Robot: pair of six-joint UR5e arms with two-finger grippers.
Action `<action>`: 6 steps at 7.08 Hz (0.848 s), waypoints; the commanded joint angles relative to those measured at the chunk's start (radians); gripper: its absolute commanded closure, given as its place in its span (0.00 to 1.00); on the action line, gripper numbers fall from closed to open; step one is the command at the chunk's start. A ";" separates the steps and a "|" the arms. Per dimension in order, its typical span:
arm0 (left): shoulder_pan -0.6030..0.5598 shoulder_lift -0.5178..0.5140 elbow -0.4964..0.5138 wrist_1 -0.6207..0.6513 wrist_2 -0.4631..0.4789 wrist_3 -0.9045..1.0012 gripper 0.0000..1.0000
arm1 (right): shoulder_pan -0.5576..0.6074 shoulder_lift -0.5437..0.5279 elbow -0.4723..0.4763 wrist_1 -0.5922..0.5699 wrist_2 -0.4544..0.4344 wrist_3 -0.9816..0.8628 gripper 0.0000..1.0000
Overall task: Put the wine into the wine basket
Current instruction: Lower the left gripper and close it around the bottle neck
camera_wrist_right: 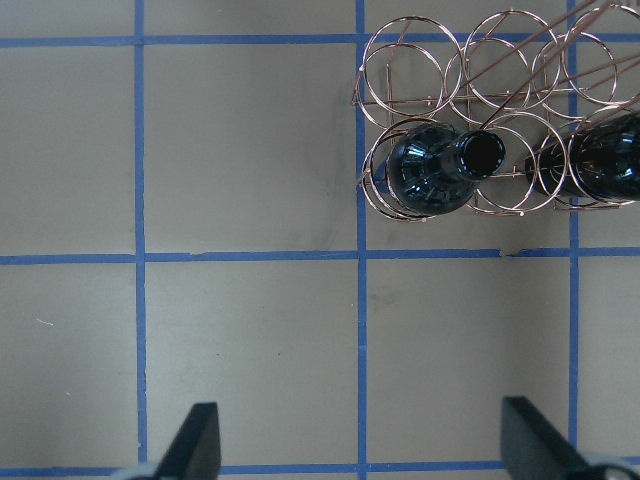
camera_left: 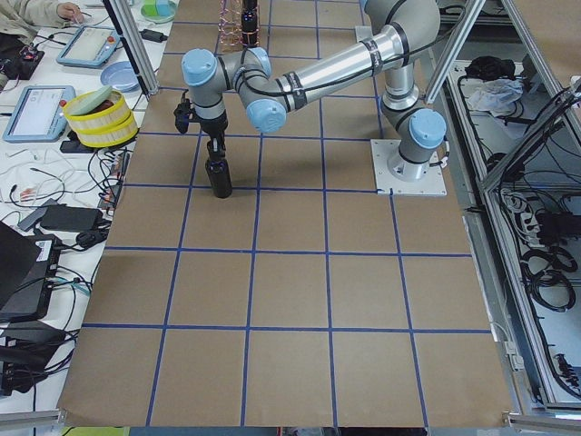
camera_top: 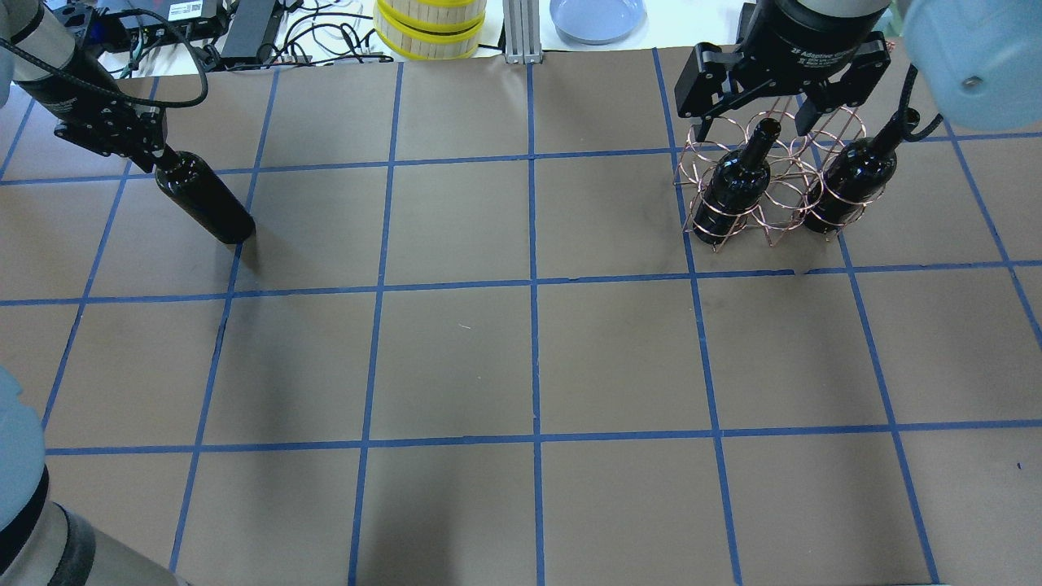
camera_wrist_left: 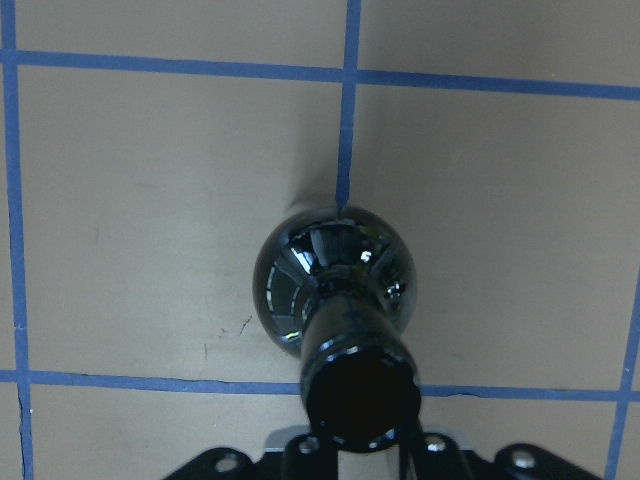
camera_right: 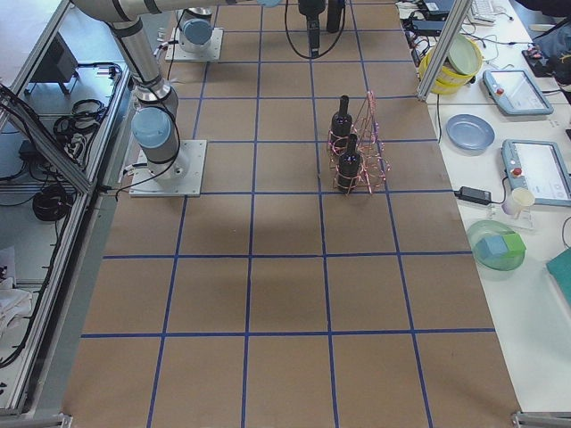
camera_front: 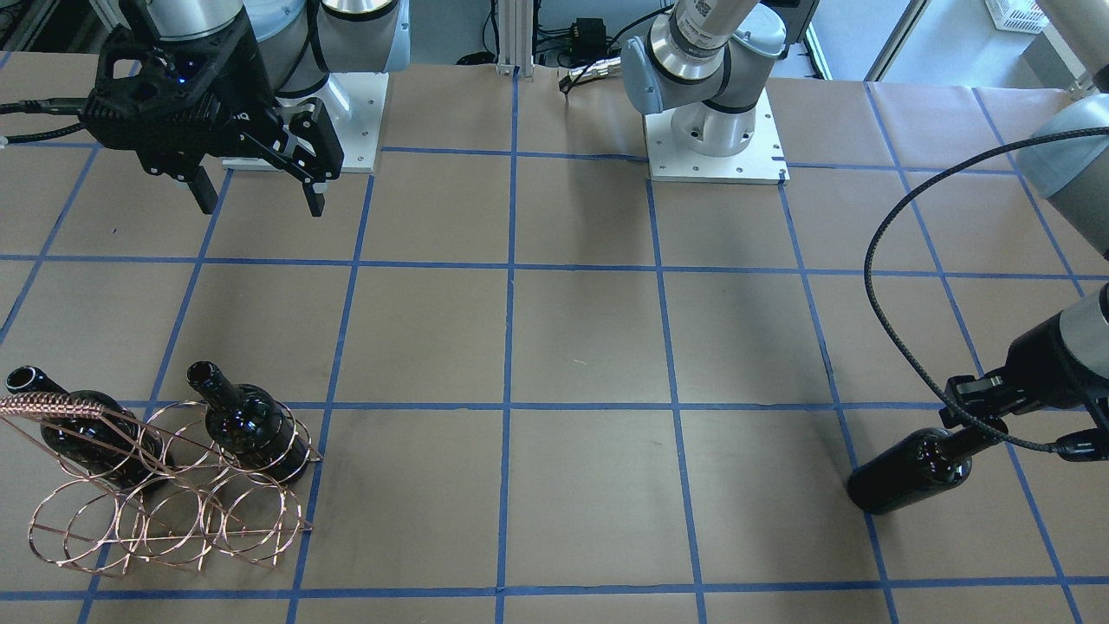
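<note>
Wine [camera_top: 207, 203] upright, neck in left tool [camera_top: 161, 157]

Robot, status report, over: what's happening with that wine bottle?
Left gripper closing on neck of wine, far from wine basket. Right gripper open, empty, high near the basket. Two other bottles already racked; empty ring between them.

wine [camera_top: 203, 199]: glossy near-black glass bottle, unlabelled, mouth open; upright, neck between left gripper's closing fingers; well apart from wine basket [camera_front: 52, 403].
wine basket: copper wire, rows of round rings, twisted handle; on table, two look-alike bottles [camera_top: 737, 183] upright in end rings of one row.
</note>
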 commanded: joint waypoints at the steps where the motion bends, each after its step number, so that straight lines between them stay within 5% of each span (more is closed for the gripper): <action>1: 0.000 0.009 0.000 -0.008 0.000 0.000 0.78 | 0.000 0.000 0.001 0.000 0.000 0.000 0.00; 4: -0.001 0.016 0.000 -0.013 0.000 -0.001 0.83 | 0.000 0.000 0.001 0.000 0.000 0.000 0.00; 6: 0.000 0.011 -0.003 -0.007 0.000 -0.009 0.59 | 0.000 0.000 0.001 0.000 0.000 0.000 0.00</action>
